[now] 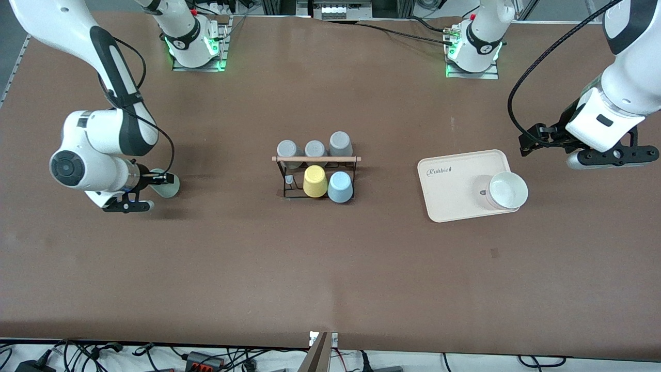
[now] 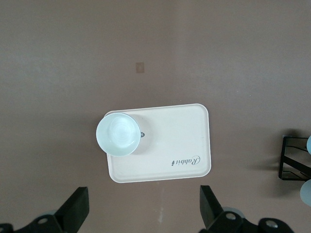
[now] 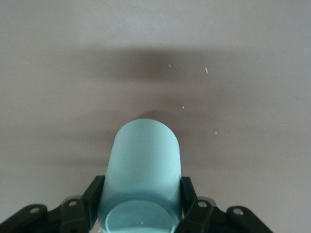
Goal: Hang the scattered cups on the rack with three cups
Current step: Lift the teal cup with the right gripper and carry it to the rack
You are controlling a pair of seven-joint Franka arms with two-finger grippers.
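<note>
My right gripper (image 1: 164, 179) is shut on the pale sage green cup (image 1: 169, 186), low over the table toward the right arm's end. In the right wrist view the cup (image 3: 143, 160) fills the space between the fingers (image 3: 92, 194), base toward the camera. The black wire rack (image 1: 285, 178) with its wooden rod (image 1: 316, 159) stands mid-table. The pale blue cup (image 1: 340, 186) sits mouth-down on it beside a yellow tumbler (image 1: 315, 181). My left gripper (image 1: 529, 140) hangs open and empty beside the tray, and its fingers (image 2: 77, 206) stand wide apart.
A cream tray (image 1: 454, 181) marked "Rabbit" holds a white bowl (image 1: 507, 190) toward the left arm's end; the left wrist view also shows the tray (image 2: 170, 145) and bowl (image 2: 117, 133). Three grey tumblers (image 1: 315, 149) stand at the rack, farther from the front camera.
</note>
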